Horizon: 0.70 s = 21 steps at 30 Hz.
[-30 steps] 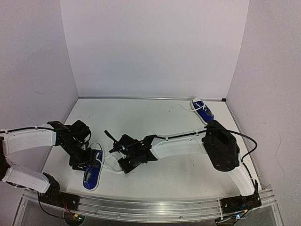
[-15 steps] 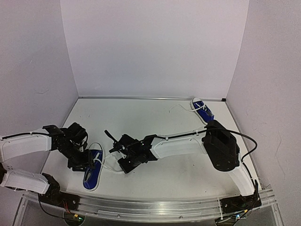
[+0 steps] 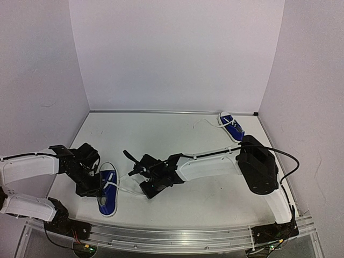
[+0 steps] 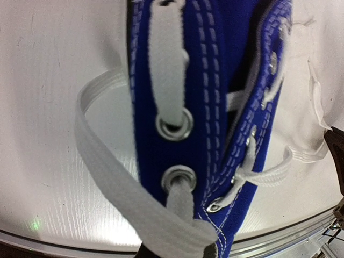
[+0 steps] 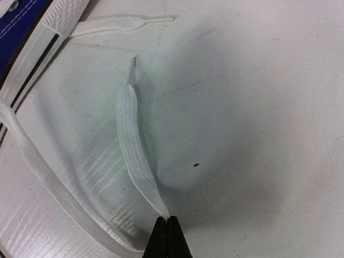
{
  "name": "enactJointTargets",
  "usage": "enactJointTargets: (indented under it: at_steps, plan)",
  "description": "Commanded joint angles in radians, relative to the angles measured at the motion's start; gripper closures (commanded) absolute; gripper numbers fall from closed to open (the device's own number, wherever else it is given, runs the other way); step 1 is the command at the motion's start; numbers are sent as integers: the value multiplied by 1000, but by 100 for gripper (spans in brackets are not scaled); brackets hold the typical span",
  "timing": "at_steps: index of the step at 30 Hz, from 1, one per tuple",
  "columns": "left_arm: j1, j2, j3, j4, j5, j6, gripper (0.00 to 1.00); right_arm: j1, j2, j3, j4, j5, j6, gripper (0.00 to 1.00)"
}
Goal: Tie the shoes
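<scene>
The near shoe [image 3: 107,192] is resting at the front left of the counter [image 3: 177,140]. The far shoe [image 3: 231,126] is sitting well apart from it, at the rear right corner.

The top view is the only 1 showing both shoes. It is also showing the left hand [image 3: 95,187] touching the near shoe and the right hand [image 3: 146,189] just beside it, but it is not resolving the fingertips of either.

The left wrist view is filling with the blue upper, 2 metal eyelets [image 4: 173,124] and a flat lace loop [image 4: 102,172]. The left hand [image 4: 172,251] is holding its fingers apart on either side of this loop at the bottom edge.

The right wrist view is showing the right hand [image 5: 166,236] with its fingertips pressed together, clamped on a lace end [image 5: 134,145]. This lace end is lying flat on the counter.
</scene>
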Motion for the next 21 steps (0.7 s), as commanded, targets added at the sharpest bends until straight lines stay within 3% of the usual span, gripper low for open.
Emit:
enactJointTargets:
  at_steps: [1,10,21]
  plan:
    - [-2,-34,114,41,-1,36,100,-37,-138,-78,16,72,20,100]
    - [-70,110,322,150,6,84,100,-131,-497,-322,140,133,65,100]
    - [-296,556,538,441,-27,35,100,-207,-957,-679,137,355,165,100]
